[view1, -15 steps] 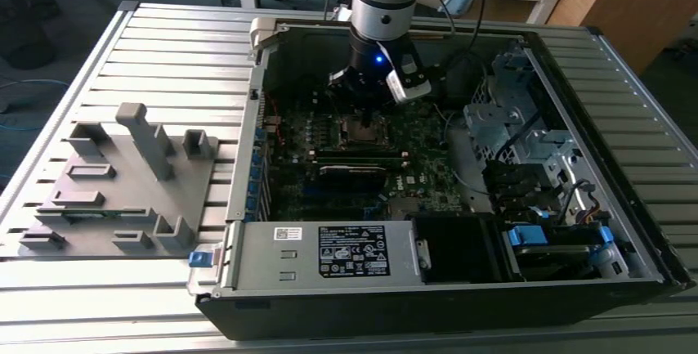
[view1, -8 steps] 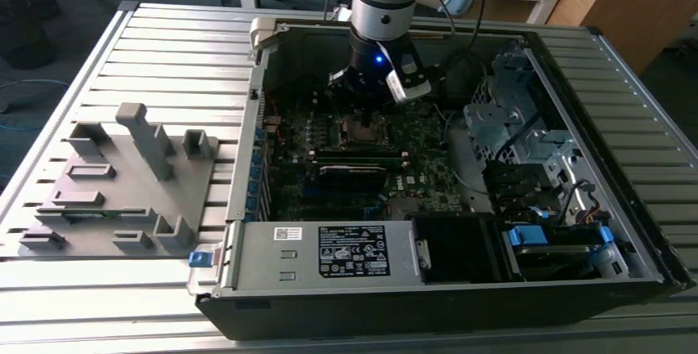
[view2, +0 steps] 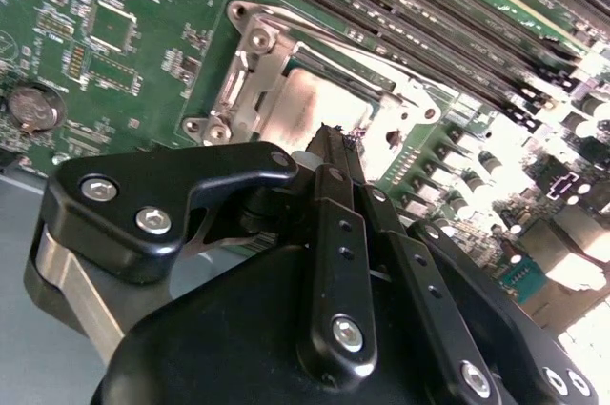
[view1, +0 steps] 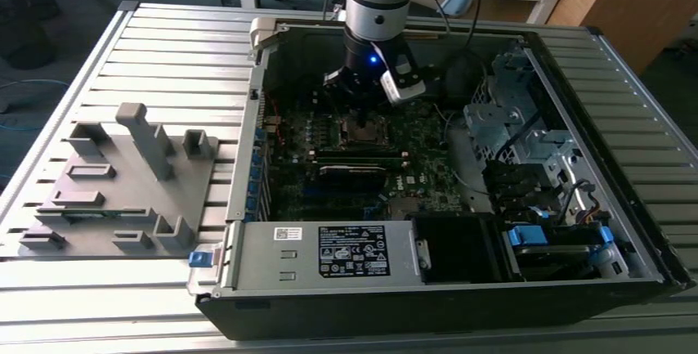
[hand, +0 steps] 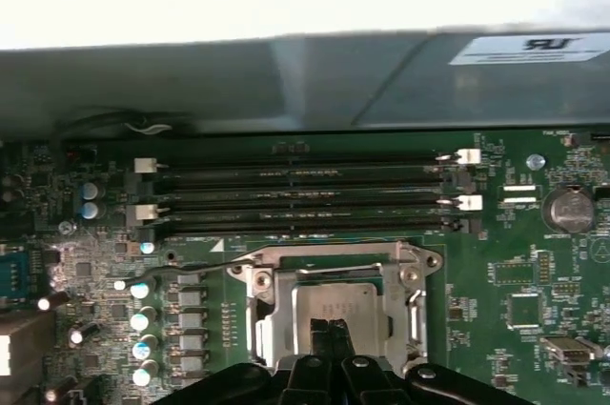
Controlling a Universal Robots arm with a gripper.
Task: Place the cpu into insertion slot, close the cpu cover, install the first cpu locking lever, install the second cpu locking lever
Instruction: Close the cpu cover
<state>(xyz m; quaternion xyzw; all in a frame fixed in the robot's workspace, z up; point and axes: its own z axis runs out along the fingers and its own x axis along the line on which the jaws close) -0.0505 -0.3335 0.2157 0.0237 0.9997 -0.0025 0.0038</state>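
The fingers [view2: 334, 233] are drawn together and hold nothing. Their tips are at the cpu [hand: 324, 302], framed by the cpu cover [hand: 259, 314], lower centre of the first wrist view. Caution: sideways drift could scrape the cpu.

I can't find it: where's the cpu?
In the first wrist view, the cpu sits inside the silver cover, beside the long slots, under the gripper.

jaws together above cpu [view2: 310, 100], cpu cover [view2: 245, 76] down
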